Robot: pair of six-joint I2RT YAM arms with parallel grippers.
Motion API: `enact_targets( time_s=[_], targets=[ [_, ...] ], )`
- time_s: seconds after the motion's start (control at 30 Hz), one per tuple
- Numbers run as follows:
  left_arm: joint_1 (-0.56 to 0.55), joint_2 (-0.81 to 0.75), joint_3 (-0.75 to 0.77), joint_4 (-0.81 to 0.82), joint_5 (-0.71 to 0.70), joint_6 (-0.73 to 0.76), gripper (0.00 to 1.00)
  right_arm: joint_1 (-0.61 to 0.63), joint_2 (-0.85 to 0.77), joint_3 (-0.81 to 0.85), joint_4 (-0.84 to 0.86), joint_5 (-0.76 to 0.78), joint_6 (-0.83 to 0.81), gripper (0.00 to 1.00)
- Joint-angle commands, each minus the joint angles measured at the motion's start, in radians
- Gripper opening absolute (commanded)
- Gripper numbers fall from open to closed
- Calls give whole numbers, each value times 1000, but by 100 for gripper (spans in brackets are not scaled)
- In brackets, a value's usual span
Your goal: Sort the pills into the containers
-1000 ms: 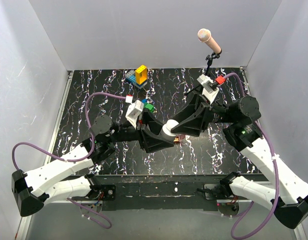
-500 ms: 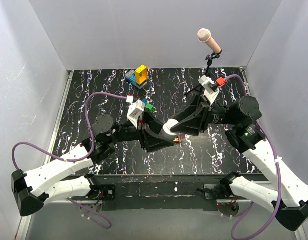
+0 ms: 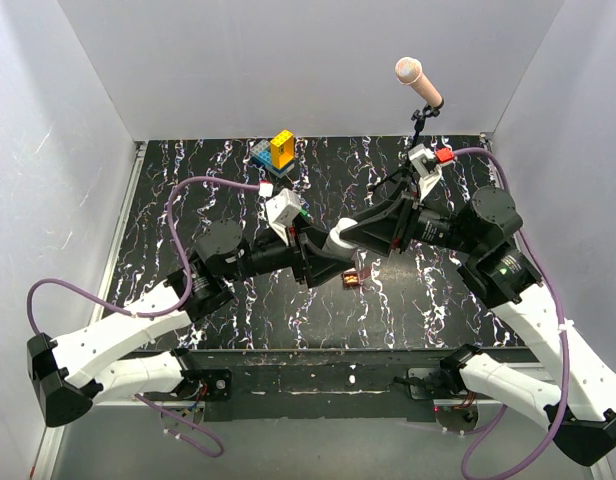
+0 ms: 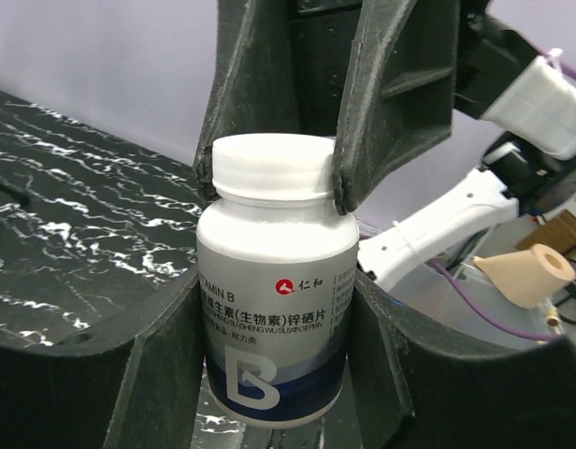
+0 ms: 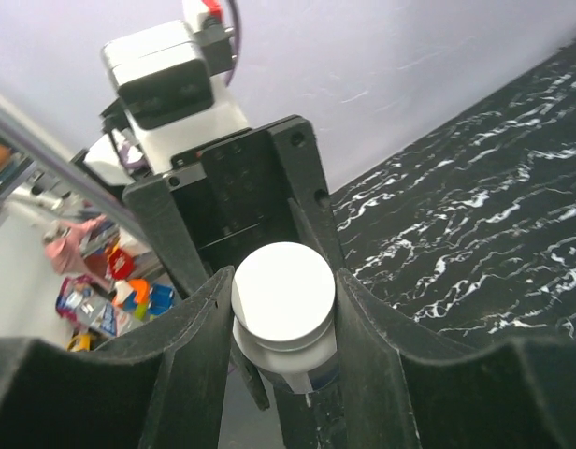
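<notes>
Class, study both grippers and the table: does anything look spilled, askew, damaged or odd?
Nothing stands out. The left gripper grips the bottle, and the right gripper grips its cap, which is on. Nothing looks spilled on the table, where the pill box lies.

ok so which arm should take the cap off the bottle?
Right. The right gripper has a finger on each side of the cap, so it looks ready to twist. The left gripper clamps the bottle body below, so it probably works best as the anchor.
</notes>
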Motion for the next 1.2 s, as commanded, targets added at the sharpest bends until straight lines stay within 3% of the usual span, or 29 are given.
enact_targets(
  time_s=[0.0, 0.8, 1.07, 1.17],
  targets=[
    [5, 24, 78, -7, -192, 49, 0, 10, -1, 53, -135, 71, -53, 25],
    [-59, 244, 213, -76, -573, 161, 0, 40, 77, 216, -482, 519, -44, 23],
    [-85, 287, 241, -79, -636, 171, 0, 46, 90, 222, -505, 547, -33, 25],
    [-87, 283, 235, -81, -637, 172, 0, 46, 87, 221, -497, 525, -36, 31]
  ],
)
